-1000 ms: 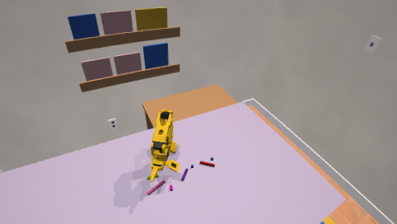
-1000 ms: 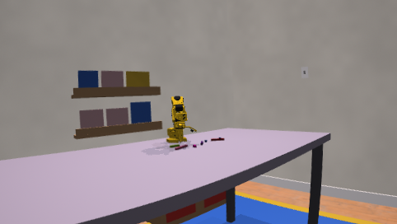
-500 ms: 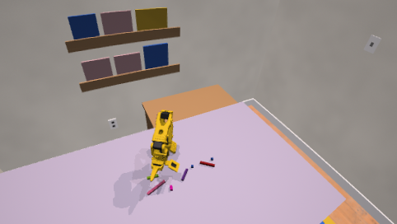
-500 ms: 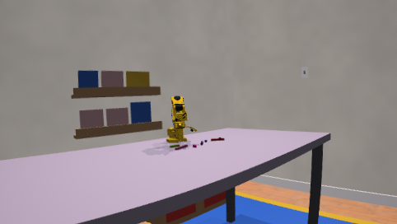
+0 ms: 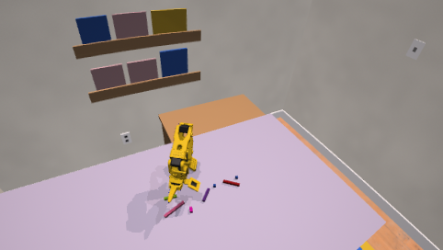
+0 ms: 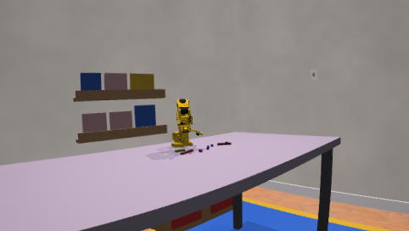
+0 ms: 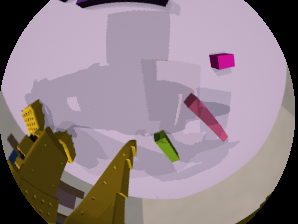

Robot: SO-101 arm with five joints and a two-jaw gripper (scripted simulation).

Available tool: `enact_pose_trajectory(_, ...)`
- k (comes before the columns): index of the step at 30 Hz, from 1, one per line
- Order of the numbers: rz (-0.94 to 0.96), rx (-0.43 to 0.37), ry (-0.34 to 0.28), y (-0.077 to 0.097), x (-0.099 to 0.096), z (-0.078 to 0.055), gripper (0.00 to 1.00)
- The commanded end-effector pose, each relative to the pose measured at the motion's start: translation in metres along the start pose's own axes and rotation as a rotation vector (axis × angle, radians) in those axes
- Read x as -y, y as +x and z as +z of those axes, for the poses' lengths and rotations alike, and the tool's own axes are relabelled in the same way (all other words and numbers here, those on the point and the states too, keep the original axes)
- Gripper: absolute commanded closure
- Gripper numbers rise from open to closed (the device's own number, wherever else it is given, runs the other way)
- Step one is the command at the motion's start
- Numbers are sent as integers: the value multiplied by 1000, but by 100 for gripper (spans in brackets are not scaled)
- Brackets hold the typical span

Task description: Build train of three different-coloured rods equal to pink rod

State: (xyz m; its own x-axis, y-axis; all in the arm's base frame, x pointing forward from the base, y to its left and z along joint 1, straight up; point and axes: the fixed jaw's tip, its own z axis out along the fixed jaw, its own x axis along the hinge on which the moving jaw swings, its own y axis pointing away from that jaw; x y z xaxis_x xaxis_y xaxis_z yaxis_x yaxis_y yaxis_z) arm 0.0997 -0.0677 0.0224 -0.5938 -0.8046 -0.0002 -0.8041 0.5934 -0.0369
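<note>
Pincer (image 5: 182, 193) (image 7: 102, 150) spread wide above the bench (image 5: 276, 198) (image 6: 170, 183) (image 7: 120, 90), near the lime rod (image 5: 167, 198) (image 6: 180, 150) (image 7: 167, 146); pink rod (image 5: 175, 209) (image 6: 187, 151) (image 7: 206, 118) lies between lime and magenta (image 5: 191, 210) (image 6: 200, 150) (image 7: 222, 61) rods.

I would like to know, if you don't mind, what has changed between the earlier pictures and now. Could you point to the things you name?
Nothing has visibly changed. No rod was taken hold of or let go: the jaws (image 5: 184, 194) (image 6: 197, 133) stay open. The pink rod (image 5: 174, 210) (image 6: 187, 152) (image 7: 207, 117), magenta rod (image 5: 191, 210) (image 6: 200, 150) (image 7: 222, 61) and red rod (image 5: 231, 183) (image 6: 223, 143) look unmoved; the lime rod (image 5: 173, 197) (image 6: 180, 150) (image 7: 167, 146) is partly hidden from above.
</note>
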Motion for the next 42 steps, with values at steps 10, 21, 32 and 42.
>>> enact_pose_trajectory(10, 12, 4, 46, -1, 8, -7, 0)
enact_pose_trajectory(21, 5, 1, 1, 0, 1, -3, 0)
enact_pose_trajectory(32, -9, 3, 54, -1, 10, -11, 0)
enact_pose_trajectory(42, 10, 2, 6, 0, 2, -6, 0)
